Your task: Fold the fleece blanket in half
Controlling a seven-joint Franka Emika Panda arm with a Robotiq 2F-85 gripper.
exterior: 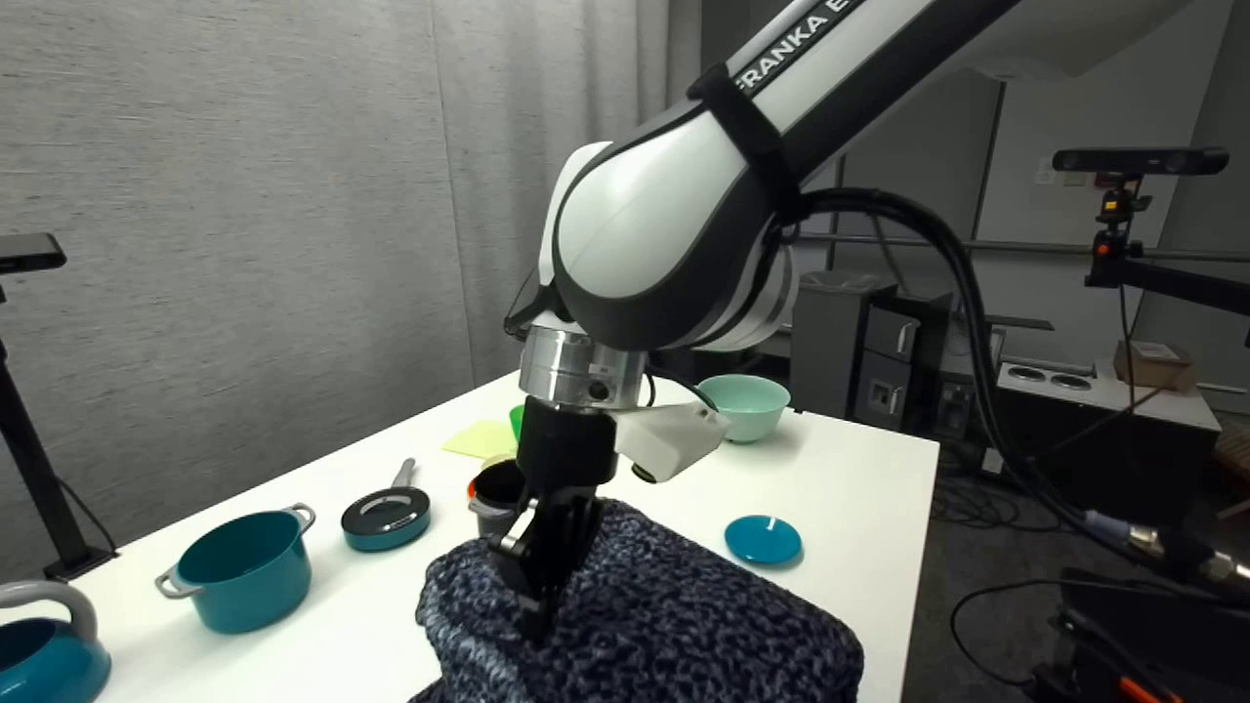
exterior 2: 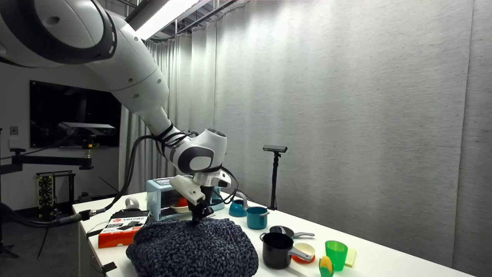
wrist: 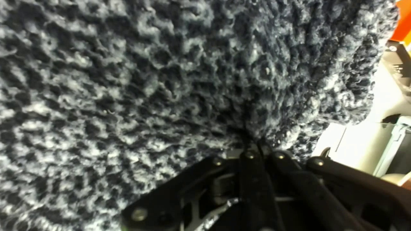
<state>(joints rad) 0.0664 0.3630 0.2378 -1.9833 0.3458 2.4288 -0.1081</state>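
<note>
The fleece blanket [exterior: 703, 625], dark navy-and-black and fuzzy, lies bunched on the white table near its edge. It also shows in an exterior view as a rounded heap [exterior 2: 192, 250] and fills most of the wrist view [wrist: 128, 96]. My gripper [exterior: 537, 620] points down into the blanket's upper surface. In the wrist view, the fingers [wrist: 252, 142] are close together with cloth gathered at the tips. The fingertips are partly sunk in the cloth. They also meet the top of the heap in an exterior view [exterior 2: 196, 220].
Beside the blanket stand a black pot [exterior 2: 275, 256], an orange-and-white box [exterior 2: 119, 236] and a blue lid [exterior: 763, 540]. Further off are a teal pot [exterior: 249, 576], a small pan [exterior: 386, 519], a kettle [exterior: 44, 659], a mint bowl [exterior: 747, 405], a light-blue toaster oven [exterior 2: 154, 200] and a green cup [exterior 2: 336, 252].
</note>
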